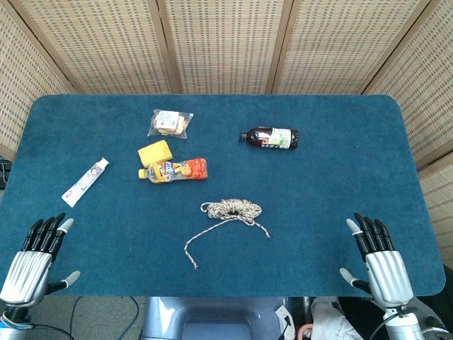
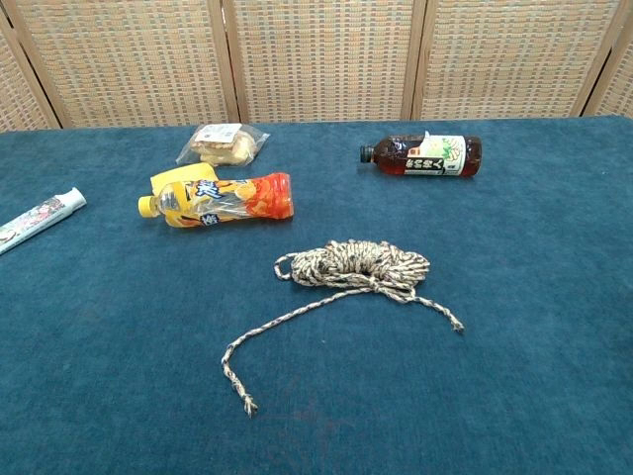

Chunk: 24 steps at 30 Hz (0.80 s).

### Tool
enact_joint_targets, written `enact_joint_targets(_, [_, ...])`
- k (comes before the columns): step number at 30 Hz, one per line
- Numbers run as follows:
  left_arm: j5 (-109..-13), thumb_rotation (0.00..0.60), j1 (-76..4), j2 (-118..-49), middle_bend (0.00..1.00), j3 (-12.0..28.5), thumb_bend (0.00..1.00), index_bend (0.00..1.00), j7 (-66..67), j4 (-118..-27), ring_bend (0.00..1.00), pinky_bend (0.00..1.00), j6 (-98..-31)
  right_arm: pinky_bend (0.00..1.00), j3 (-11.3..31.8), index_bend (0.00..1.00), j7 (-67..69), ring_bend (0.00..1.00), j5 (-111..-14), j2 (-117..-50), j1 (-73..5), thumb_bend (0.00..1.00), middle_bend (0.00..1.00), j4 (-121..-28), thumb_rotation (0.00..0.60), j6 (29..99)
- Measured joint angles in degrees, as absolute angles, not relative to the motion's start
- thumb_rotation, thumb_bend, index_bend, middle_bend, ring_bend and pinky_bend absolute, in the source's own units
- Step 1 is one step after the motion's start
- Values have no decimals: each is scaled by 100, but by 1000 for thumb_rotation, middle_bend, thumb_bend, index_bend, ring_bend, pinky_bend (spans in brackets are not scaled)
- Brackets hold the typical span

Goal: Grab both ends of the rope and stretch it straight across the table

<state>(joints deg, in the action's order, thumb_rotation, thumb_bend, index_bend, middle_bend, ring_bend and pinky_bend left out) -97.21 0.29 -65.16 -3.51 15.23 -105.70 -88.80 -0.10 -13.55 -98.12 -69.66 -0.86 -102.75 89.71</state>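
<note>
**Rope bundled at mid-table, both hands apart from it**

At the near edge of the blue table [image 1: 340,142], the left hand [image 1: 34,258] and the right hand [image 1: 379,262] are seen in the head view only, one at each near corner. Both are held with fingers spread and extended, and nothing is gripped by either.

Between them, somewhat farther in, the rope [image 2: 361,265] is found near the table's centre. Most of it is gathered into a coil whose long axis is laid left to right. Two loose tails are let out from the coil toward the near edge: the longer tail [image 2: 259,339] is run diagonally toward the near left and ended in a frayed tip, while the shorter tail [image 2: 435,309] is angled toward the near right. Both hands are kept well apart from the rope.

Farther back on the left, an orange-and-yellow bottle [image 2: 218,200] is laid on its side, a yellow block [image 1: 155,152] touching it from behind. A tube [image 1: 85,181] is set near the left edge. Farthest away, a clear snack packet [image 1: 170,123] and a dark bottle [image 1: 270,137], on its side, are placed.
</note>
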Motion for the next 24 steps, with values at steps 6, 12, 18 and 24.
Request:
enact_joint_targets(6, [-9720,600,20,-6534,0,-342,0,0,1575,-10579,0,0,-8864,0,-17,16,-1329,0,-9746,-6981,-100,0,0,-10246,600,8902])
enact_joint_targets(12, [-9651,600,6,-6582,0,-321,0,0,1696,-10593,0,0,-8808,0,5,99,-1384,0,-9694,-7072,-250,0,0,-10247,600,8617])
enact_joint_targets(18, [-9522,600,-28,-6661,0,-246,0,0,1855,-10623,0,0,-8745,0,247,205,-1313,0,-9643,-7541,-799,0,0,-10111,600,7952])
enact_joint_targets(24, [-9275,600,-130,-6767,0,-150,0,0,2059,-10654,0,0,-8524,0,655,314,-1400,0,-8892,-8166,-1494,0,0,-9934,600,6835])
